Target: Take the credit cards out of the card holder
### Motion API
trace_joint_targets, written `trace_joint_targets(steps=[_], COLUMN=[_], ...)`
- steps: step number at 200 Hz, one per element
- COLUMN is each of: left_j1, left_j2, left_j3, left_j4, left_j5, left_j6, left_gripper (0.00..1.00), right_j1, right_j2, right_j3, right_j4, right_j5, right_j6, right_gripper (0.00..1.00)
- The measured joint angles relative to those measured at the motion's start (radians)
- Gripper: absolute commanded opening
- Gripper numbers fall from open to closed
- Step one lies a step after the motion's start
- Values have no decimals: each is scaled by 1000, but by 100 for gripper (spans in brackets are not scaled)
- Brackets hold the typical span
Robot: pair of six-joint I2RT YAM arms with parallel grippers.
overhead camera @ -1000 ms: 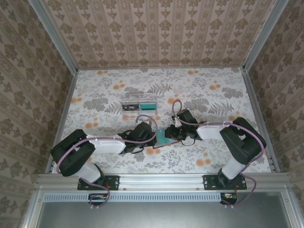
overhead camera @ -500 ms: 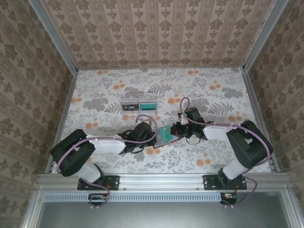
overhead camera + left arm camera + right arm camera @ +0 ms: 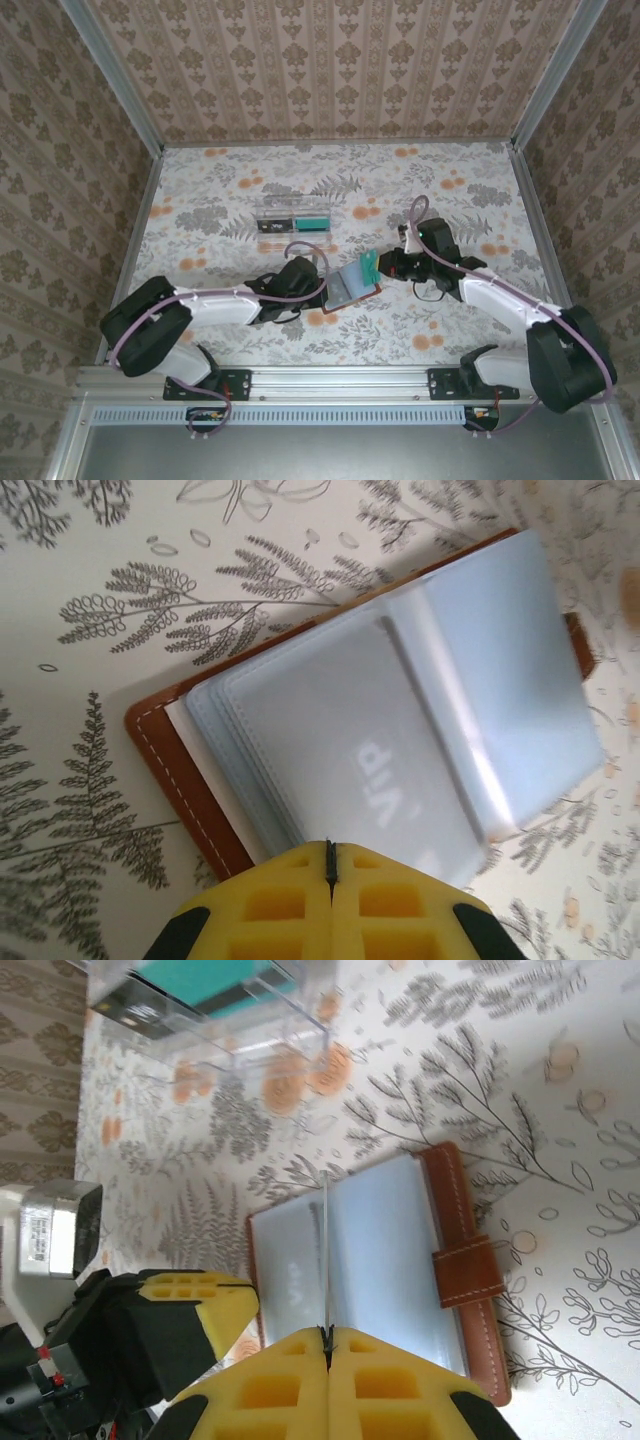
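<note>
As the top external camera looks down, the card holder point(image 3: 347, 288) lies open on the floral worktop point(image 3: 450, 200), at about 6 o'clock from its centre, blue-grey sleeves up. Left tool point(image 3: 318, 296): at the holder's 8 o'clock edge, fingers together. Right tool point(image 3: 384, 266): at the holder's 2 o'clock, clamped on a teal credit card point(image 3: 368, 267) just at the holder's 1 o'clock corner. Clear tray point(image 3: 258, 222): at 11 o'clock from the holder, well apart, containing a second teal card point(image 3: 315, 222) and a dark card point(image 3: 275, 225). Left wrist camera: yellow fingers point(image 3: 270, 910) closed at 6 o'clock, tips over the holder's sleeve edge; whether a sleeve is pinched cannot be told; "VIP" reads through one sleeve. Right wrist camera: closed fingers grip the card edge-on, a thin line rising toward 12 o'clock over the open holder; brown strap point(image 3: 465, 1270) at 3 o'clock; tray at 11 o'clock.
</note>
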Motion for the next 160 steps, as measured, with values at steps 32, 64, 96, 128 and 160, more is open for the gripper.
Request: trace_joint_targets(steps=[32,64,96,128,160], left_j1=[0,12,40,56,58], left_j2=[-216,-509,-811,-1043,-1153], left_j3=[0,0,-22,-76,-134], left_j4=[-92,-229,-377,-499,-592], left_j5=[-48,-134,-218,-272,-290], left_j6=[20,49,65,65,64], left_gripper=[37,69,79,79,80], right_j1=[66,169,247,301,330], right_j2=[-22,39,168,327,446], right_j3=[124,305,444,567,710], right_j4=[-109,-182,-193,-224,-266], right_j5=[69,165,246,329,411], right_j6=[-90,-229,-432,-659,-897], right_gripper=[0,0,0,0,0])
